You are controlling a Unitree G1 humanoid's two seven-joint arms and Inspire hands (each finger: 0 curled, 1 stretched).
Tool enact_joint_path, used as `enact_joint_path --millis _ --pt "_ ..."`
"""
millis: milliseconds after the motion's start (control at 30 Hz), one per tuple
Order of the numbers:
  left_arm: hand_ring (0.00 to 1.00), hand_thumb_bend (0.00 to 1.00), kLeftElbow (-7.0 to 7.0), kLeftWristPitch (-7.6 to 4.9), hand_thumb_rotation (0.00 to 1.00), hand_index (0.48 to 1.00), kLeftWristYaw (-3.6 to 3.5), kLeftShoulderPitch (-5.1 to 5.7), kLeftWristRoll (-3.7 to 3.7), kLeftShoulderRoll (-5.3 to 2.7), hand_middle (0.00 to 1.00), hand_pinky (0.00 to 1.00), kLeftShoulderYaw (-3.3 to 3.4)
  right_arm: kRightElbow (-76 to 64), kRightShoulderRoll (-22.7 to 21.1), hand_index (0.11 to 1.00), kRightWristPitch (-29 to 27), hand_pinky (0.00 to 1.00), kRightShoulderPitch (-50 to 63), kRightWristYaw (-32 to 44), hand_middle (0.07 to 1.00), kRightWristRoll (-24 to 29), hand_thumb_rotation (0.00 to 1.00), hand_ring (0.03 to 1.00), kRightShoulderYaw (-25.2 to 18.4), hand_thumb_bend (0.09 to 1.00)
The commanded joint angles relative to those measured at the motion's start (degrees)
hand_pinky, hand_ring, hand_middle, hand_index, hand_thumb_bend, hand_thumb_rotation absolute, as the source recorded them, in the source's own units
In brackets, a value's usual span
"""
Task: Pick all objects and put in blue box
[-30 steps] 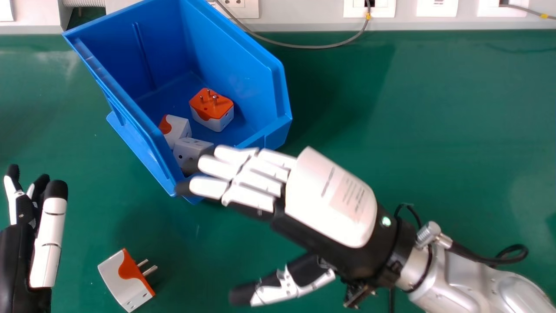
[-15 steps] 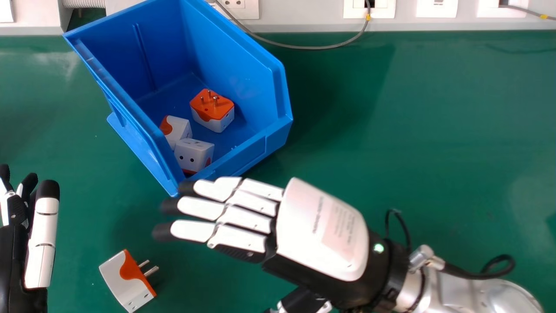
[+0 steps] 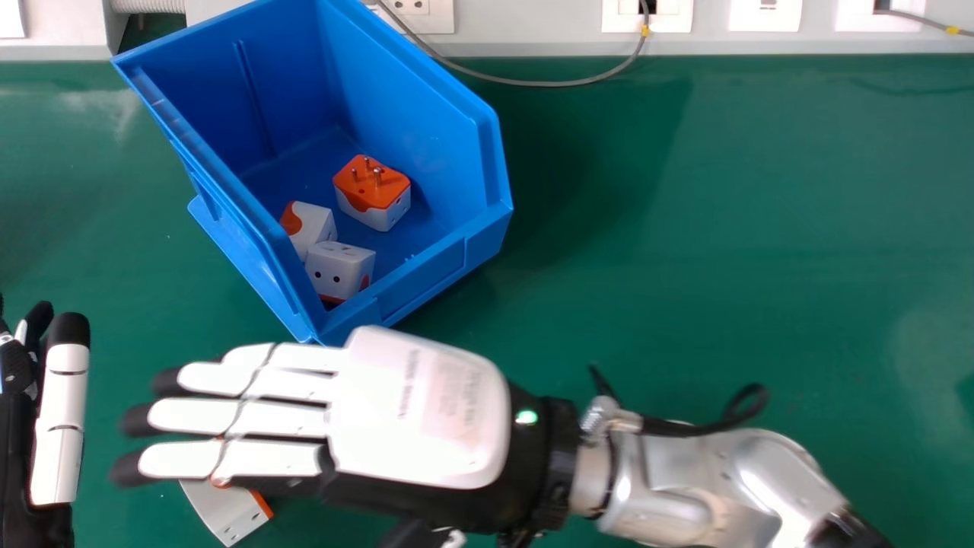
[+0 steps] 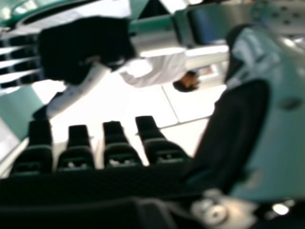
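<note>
Two cables at the back; box holds three plugs. Open, empty right hand partly hides a fourth. Left hand open.

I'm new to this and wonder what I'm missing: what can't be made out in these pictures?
- Part of the loose adapter, including any prongs: head view, covered by the right hand.
- Part of the left hand: head view, cut off by the left edge.
- Fine detail of the room: right hand view, blurred.
</note>
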Motion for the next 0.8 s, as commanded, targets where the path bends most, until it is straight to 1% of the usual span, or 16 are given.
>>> enact_joint_path --millis 0,33,67,167,233,300,400,500,600,667,767 --pt "0.96 0.57 -1.59 -0.31 1.0 1.0 0.45 0.66 -0.67 -0.26 0.98 0.91 0.85 0.16 1.05 0.9 0.75 0.85 -2.53 1.04 0.937 0.08 0.43 0.935 0.84 0.354" --pt "0.96 0.57 -1.63 -0.38 1.0 1.0 0.52 0.89 -0.67 -0.32 0.98 0.91 0.93 0.32 1.39 0.897 1.51 0.84 -2.92 1.87 0.933 0.06 0.39 0.931 1.2 0.349" --pt "0.96 0.57 -1.64 -0.51 1.0 1.0 0.55 1.13 -0.71 -0.33 0.98 0.91 1.02 0.42 1.69 0.894 2.29 0.84 -3.17 2.53 0.932 0.01 0.38 0.928 1.54 0.349" --pt "0.97 0.57 -1.83 -0.72 1.0 1.0 0.56 1.74 -0.78 -0.3 0.98 0.91 1.34 0.5 2.21 0.895 4.14 0.84 -3.66 3.67 0.933 -0.16 0.39 0.93 2.43 0.351" --pt "0.97 0.57 -1.74 -0.91 1.0 1.0 0.42 2.29 -1.14 -0.16 0.98 0.91 1.89 0.36 2.57 0.897 5.45 0.84 -3.97 4.42 0.936 -0.29 0.4 0.932 3.05 0.352" --pt "0.97 0.56 -1.93 -0.95 1.0 1.0 0.25 3.06 -1.53 -0.05 0.98 0.91 2.5 0.76 3.19 0.905 6.62 0.85 -4.61 4.91 0.942 -0.58 0.42 0.94 3.75 0.35" --pt "0.97 0.55 -2.53 -0.6 1.0 1.0 0.04 3.97 -2.06 -0.15 0.98 0.91 3.14 1.72 3.93 0.911 7.62 0.86 -5.92 5.42 0.948 -0.74 0.44 0.947 4.73 0.351" --pt "0.97 0.55 -2.82 -0.59 1.0 1.0 0.15 4.7 -2.11 -0.28 0.98 0.91 3.46 3.43 4.79 0.913 8.07 0.86 -7.64 5.34 0.952 -1.17 0.45 0.953 5.68 0.351" --pt "0.97 0.54 -2.88 -0.67 1.0 1.0 0.29 5.02 -2.07 -0.36 0.98 0.91 3.64 5.04 5.37 0.913 8.35 0.86 -9.15 4.72 0.953 -1.75 0.45 0.953 6.5 0.349" --pt "0.97 0.54 -3.16 -0.55 1.0 1.0 0.42 5.25 -2.03 -0.49 0.98 0.91 3.73 6.77 6.06 0.914 8.48 0.86 -10.42 4.34 0.954 -2.25 0.45 0.954 7.13 0.348" --pt "0.97 0.54 -3.08 -0.74 1.0 1.0 0.53 5.23 -2.08 -0.57 0.98 0.91 3.9 9.96 7.55 0.914 8.84 0.86 -12.29 3.86 0.955 -2.69 0.44 0.953 8.17 0.347"
